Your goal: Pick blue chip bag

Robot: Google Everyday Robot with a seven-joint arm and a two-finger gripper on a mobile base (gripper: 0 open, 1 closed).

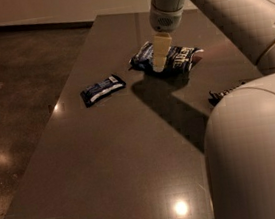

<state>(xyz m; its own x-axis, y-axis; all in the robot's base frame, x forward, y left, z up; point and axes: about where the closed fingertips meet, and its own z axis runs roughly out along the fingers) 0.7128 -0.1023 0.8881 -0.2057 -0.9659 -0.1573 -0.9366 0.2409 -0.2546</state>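
Note:
The blue chip bag (177, 59), a crinkled dark blue foil bag with white letters, lies on the dark table (122, 149) near its far edge. My gripper (159, 64) points down from the arm's wrist (166, 12) and sits right at the bag's left half, covering part of it. I cannot tell whether it touches or holds the bag. The bag rests on the table.
A small flat blue-and-white packet (102, 89) lies left of the bag. A small black bar wrapper (220, 95) lies to the right, mostly hidden behind my arm's large pale link (254, 151). The table's left edge drops to a dark floor (15, 97).

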